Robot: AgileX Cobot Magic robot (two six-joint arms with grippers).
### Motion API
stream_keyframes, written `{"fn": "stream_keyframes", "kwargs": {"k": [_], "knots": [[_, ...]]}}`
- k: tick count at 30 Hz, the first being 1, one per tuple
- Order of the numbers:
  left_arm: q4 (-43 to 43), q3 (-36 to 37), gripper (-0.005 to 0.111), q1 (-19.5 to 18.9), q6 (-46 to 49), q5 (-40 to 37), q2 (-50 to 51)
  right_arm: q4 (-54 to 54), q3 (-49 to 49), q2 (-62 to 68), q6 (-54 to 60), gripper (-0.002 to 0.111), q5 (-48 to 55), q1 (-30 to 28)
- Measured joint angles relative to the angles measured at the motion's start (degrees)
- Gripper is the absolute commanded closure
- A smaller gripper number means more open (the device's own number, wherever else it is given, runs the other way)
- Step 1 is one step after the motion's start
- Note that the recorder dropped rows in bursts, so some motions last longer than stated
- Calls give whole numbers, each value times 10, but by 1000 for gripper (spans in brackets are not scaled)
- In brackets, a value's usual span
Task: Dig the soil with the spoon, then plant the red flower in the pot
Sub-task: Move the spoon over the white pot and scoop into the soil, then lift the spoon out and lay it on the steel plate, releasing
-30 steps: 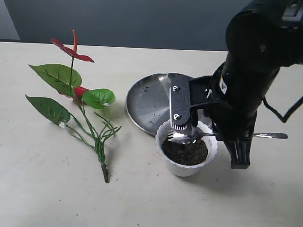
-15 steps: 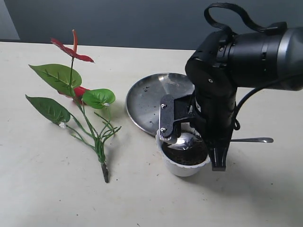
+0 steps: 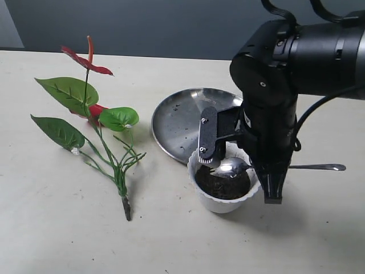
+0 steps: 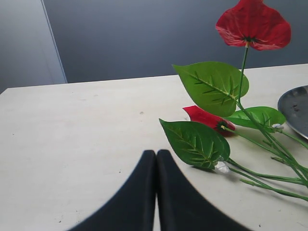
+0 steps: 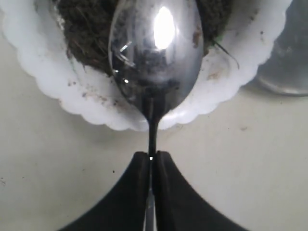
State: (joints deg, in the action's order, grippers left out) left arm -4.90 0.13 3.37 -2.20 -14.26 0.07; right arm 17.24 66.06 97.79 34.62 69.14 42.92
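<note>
**Spoon held over the pot, flower waiting**

The right gripper (image 5: 151, 166) is clamped on the thin handle of the spoon (image 3: 231, 168), so the bowl stays level over the soil (image 3: 222, 184) in the pot (image 3: 223, 201). At nine o'clock from the pot lies the red flower (image 3: 91, 85) on the table. At twelve o'clock, a steel plate (image 3: 177, 123). The left gripper (image 4: 156, 166) rests pressed together, empty, near the flower.
</note>
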Motion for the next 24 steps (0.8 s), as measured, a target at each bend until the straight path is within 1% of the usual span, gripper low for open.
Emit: {"fn": "stream_keyframes", "kwargs": {"k": [5, 11, 17, 24], "knots": [[0, 0, 106, 0, 0, 0, 0, -11, 1, 27, -1, 108, -25, 0], [0, 0, 106, 0, 0, 0, 0, -7, 4, 55, -24, 108, -16, 0], [0, 0, 106, 0, 0, 0, 0, 10, 4, 23, -61, 108, -2, 0], [0, 0, 106, 0, 0, 0, 0, 10, 4, 1, -65, 108, -31, 0]]}}
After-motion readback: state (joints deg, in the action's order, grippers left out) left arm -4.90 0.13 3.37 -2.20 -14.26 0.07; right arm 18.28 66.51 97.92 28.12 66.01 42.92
